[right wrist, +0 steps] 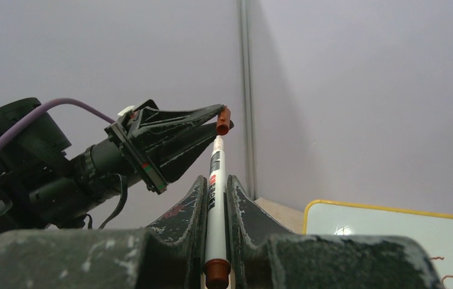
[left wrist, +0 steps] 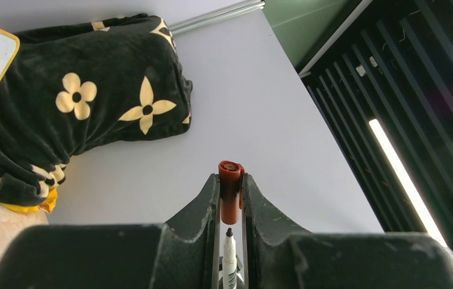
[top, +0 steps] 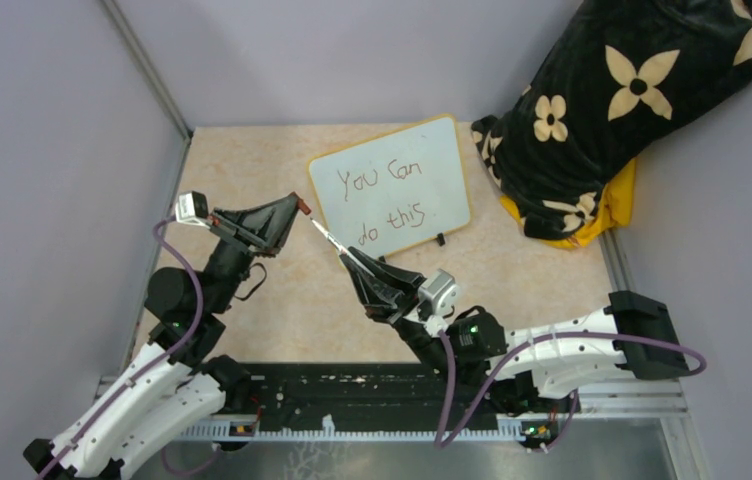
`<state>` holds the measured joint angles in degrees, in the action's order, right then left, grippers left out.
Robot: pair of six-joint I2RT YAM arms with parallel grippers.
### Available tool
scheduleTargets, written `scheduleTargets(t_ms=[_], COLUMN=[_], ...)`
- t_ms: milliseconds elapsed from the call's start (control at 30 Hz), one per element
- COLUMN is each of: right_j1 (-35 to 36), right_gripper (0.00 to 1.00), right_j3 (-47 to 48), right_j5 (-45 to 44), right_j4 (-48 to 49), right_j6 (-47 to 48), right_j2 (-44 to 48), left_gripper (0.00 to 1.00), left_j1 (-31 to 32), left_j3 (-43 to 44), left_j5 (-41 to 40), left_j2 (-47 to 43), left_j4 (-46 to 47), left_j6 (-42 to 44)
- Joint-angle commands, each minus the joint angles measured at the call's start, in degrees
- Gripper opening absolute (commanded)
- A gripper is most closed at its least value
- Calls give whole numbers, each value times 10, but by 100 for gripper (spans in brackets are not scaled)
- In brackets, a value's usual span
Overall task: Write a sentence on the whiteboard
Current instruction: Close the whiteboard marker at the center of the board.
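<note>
The sentence is already standing on the whiteboard, which is sitting at the far side of the table, near the black flowered bundle. So, in my judgement, the step in hand is capping the marker.

L gripper is pinching the red-brown cap at its fingertips, closed on it. R gripper is clamping the white marker by its barrel, fingers closed on it, w/ the tip pointing at the cap. In the left wrist view the dark tip is sitting just short of the cap's mouth, approx. in line.

Risks, as I am judging them:
- Tip is missing the mouth a little, bc both parts are hanging in air on separate arms. It is then pushing on the rim, and the cap is twisting out of the L fingers.
- Marker is sliding back through the R fingers under the push, bc the barrel is smooth. The cap is then not seating.
- A dropped cap or marker is rolling over the table, maybe reaching the board and smearing the letters.
</note>
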<state>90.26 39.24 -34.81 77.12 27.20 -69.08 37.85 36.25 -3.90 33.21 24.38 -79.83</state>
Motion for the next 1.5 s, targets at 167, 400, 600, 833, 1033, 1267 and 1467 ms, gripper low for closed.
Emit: scheduleTargets(t_ms=[167,400,600,833,1033,1267,1467], right_j1=[6,6,3,-2,-6,-12,-15], right_gripper=[0,0,0,0,0,0,0], right_j3=[27,31,34,35,35,36,37], right_j5=[5,0,-4,-6,-5,-6,-6], right_j4=[22,28,29,34,36,36,34], right_j6=[-4,4,9,7,6,6,2], right_j2=[0,-5,-10,-12,-11,-13,-14], left_gripper=[0,0,0,0,0,0,0], left_j1=[-1,-1,-2,-1,-1,-1,-1], left_j3=[-2,0,-1,-2,-6,-12,-14], left_j5=[-10,-8,-4,-2,-3,1,4], left_j2=[-8,-7,-7,-9,-10,-11,-12], left_j4=[-6,-7,-6,-7,-7,-3,-1], left_j6=[-3,-3,-4,-2,-2,-6,-6])
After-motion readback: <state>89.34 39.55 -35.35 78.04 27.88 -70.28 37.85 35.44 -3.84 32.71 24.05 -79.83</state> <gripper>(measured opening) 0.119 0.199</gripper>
